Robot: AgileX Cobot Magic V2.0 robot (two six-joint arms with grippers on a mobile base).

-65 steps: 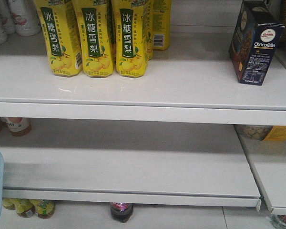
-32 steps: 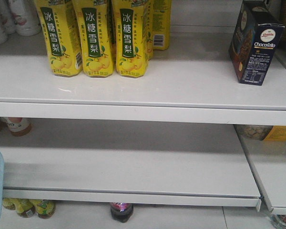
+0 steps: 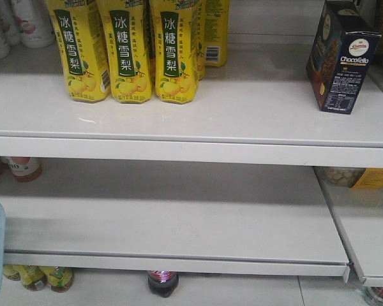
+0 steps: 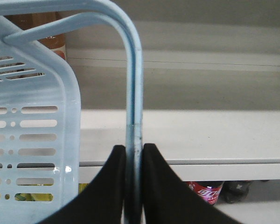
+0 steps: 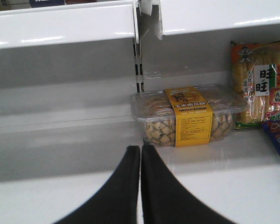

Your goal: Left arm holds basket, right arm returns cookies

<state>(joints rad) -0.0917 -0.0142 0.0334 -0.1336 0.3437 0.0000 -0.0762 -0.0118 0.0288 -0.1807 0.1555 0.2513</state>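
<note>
While the cookies (image 3: 341, 57) stand upright on the top shelf (image 3: 242, 115), right of the yellow drink cartons (image 3: 127, 51), the left gripper (image 4: 134, 186) clamps the basket (image 4: 32, 116) handle (image 4: 133, 84). The right gripper (image 5: 140, 186) is closed and empty before a clear snack tub (image 5: 186, 114).

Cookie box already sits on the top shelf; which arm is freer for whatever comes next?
Right. The right gripper is shut on nothing, facing the shelf. The left gripper is clamped on the basket handle. The cookies stand untouched.
</note>
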